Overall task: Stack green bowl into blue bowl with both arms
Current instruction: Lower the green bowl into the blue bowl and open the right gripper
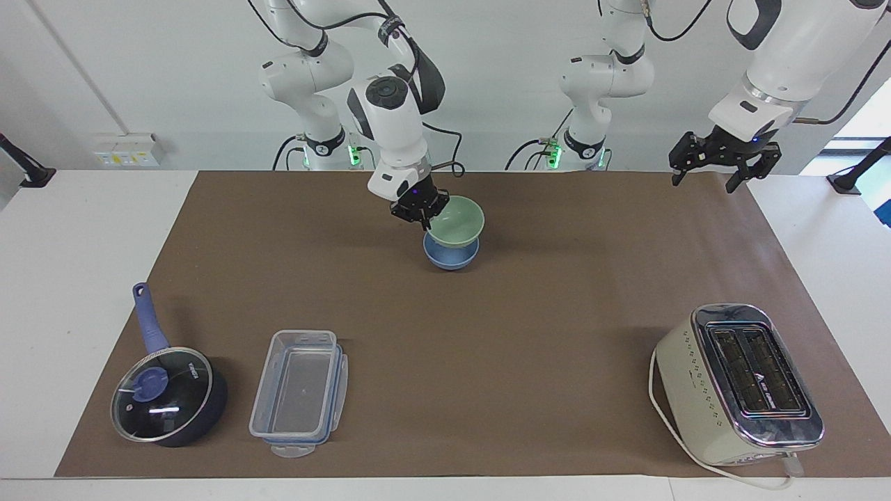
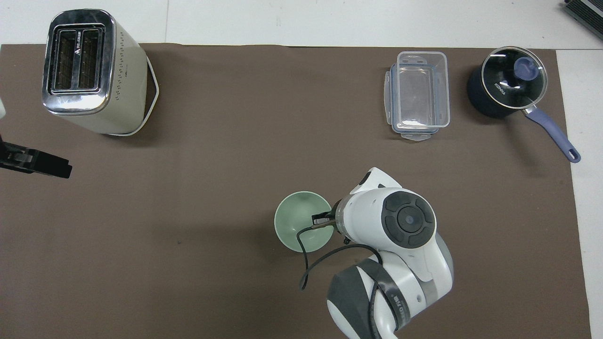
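Right now my right gripper (image 1: 422,215) is pinched on the rim of the green bowl (image 1: 456,221), one finger inside, one outside, at the edge toward the right arm's end of the table; seen from overhead that grip sits at about three o'clock on the bowl (image 2: 301,226). The green bowl is still held up over the blue bowl (image 1: 451,255), tipped slightly, and from overhead it covers the blue one completely. Both bowls are mid-table, close to my bases.

My left gripper (image 1: 717,161) waits in the air over the mat's corner at the left arm's end, fingers spread apart, holding nothing.

Farther out, at the table's outer edge: the toaster (image 1: 739,383) toward my left arm's end, the clear container (image 1: 299,393) and the saucepan (image 1: 167,391) toward my right arm's end.
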